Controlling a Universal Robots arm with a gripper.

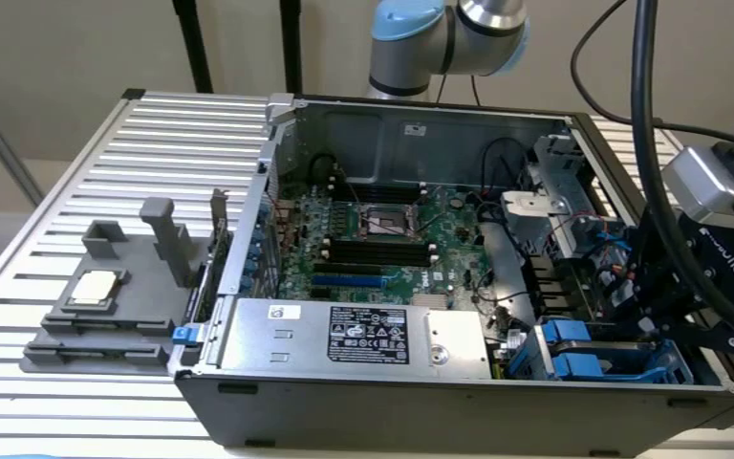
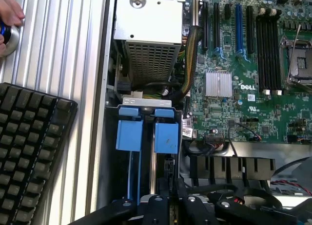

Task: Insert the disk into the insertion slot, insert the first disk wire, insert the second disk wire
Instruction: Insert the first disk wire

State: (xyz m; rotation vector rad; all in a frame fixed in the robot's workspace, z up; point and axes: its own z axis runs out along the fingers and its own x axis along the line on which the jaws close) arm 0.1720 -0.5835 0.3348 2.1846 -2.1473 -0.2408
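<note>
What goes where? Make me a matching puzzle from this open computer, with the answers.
1 green flat circuit board
2 silver metal power-supply box
3 grey plastic holder block
4 bright blue plastic drive tabs

A outside the case, on the ribbed table
B inside, near corner at the exterior view's right
C middle of the case floor
D inside, near wall, exterior view's left

Pairs: 1-C, 2-D, 3-A, 4-B

disk [image 2: 165, 137] seemingly in insertion slot [image 2: 146, 102], beside motherboard [image 2: 243, 64]

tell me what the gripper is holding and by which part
It cannot be told. The gripper is right at the insertion slot with its blue tabs, but whether it grips anything there is hidden.
</note>
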